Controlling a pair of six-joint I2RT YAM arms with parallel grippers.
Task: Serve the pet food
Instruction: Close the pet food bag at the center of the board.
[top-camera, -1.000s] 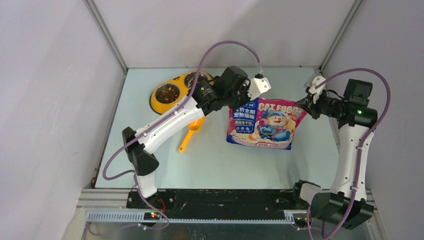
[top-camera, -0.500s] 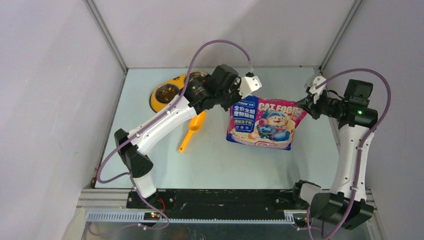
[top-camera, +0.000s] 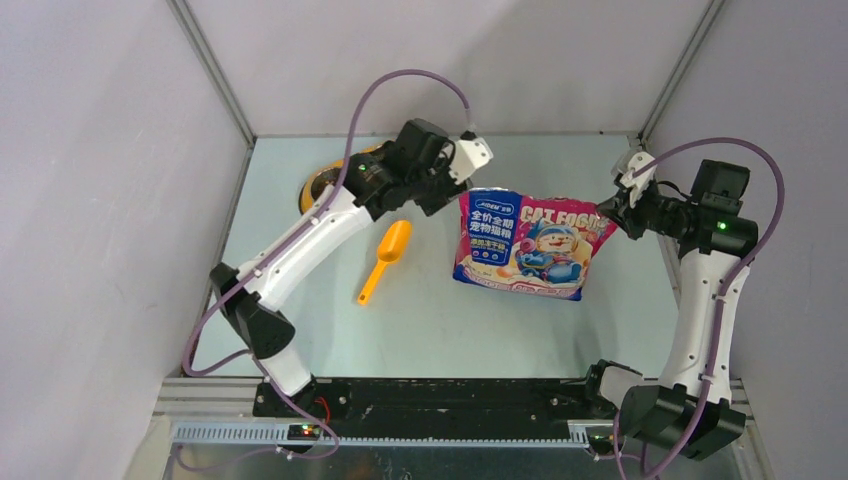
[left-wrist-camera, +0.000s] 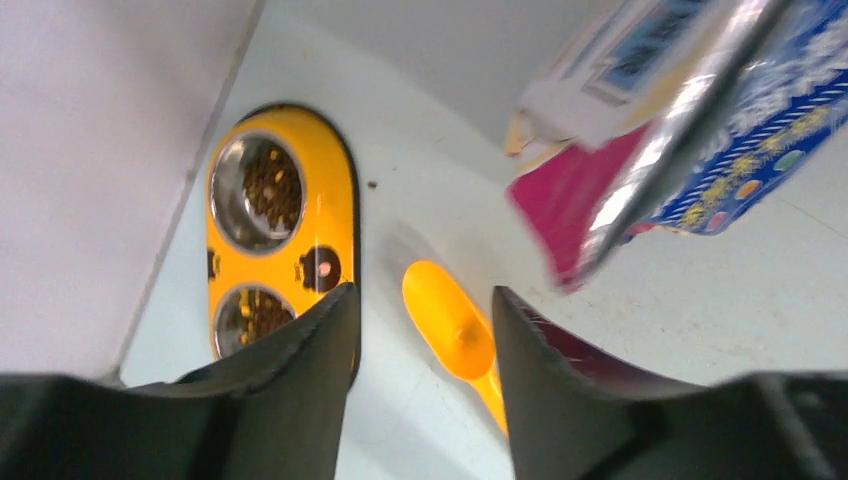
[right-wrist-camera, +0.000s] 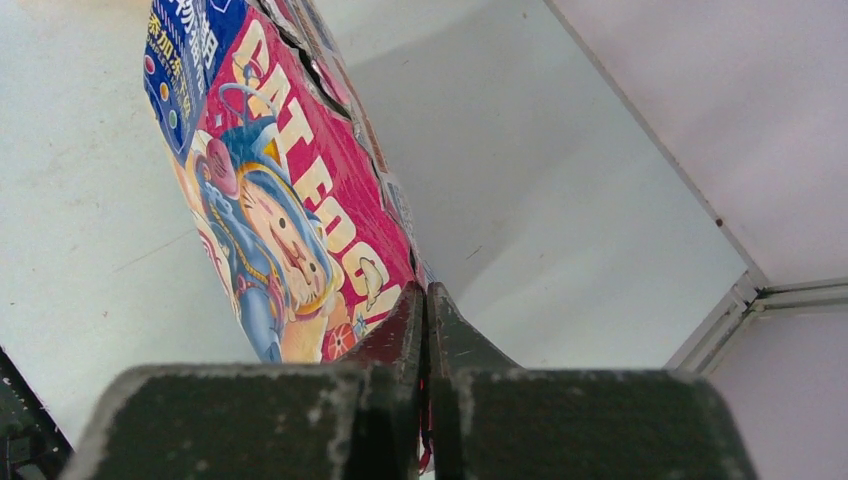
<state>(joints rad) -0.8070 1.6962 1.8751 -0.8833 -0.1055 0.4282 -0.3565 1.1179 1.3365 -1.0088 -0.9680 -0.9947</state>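
The blue-and-pink pet food pouch (top-camera: 528, 245) stands on the table, its cartoon face toward the near edge. My right gripper (top-camera: 608, 212) is shut on its top right corner; the right wrist view shows the pouch (right-wrist-camera: 270, 200) edge pinched between the jaws (right-wrist-camera: 427, 295). Open and holding nothing, my left gripper (top-camera: 443, 195) hangs just left of the pouch's top left corner. Between its fingers (left-wrist-camera: 420, 300) I see the table and the orange scoop (left-wrist-camera: 450, 320), with the pouch (left-wrist-camera: 690, 130) up to the right. Brown kibble (left-wrist-camera: 265, 190) lies in both steel bowls.
The yellow double feeder (left-wrist-camera: 330, 200) sits at the back left, mostly hidden under my left arm in the top view (top-camera: 318, 185). The orange scoop (top-camera: 385, 258) lies between feeder and pouch. Walls enclose the table on three sides.
My left gripper has opened and let go of the pouch's top left corner, and it has drawn back to the left. The right gripper keeps its hold.
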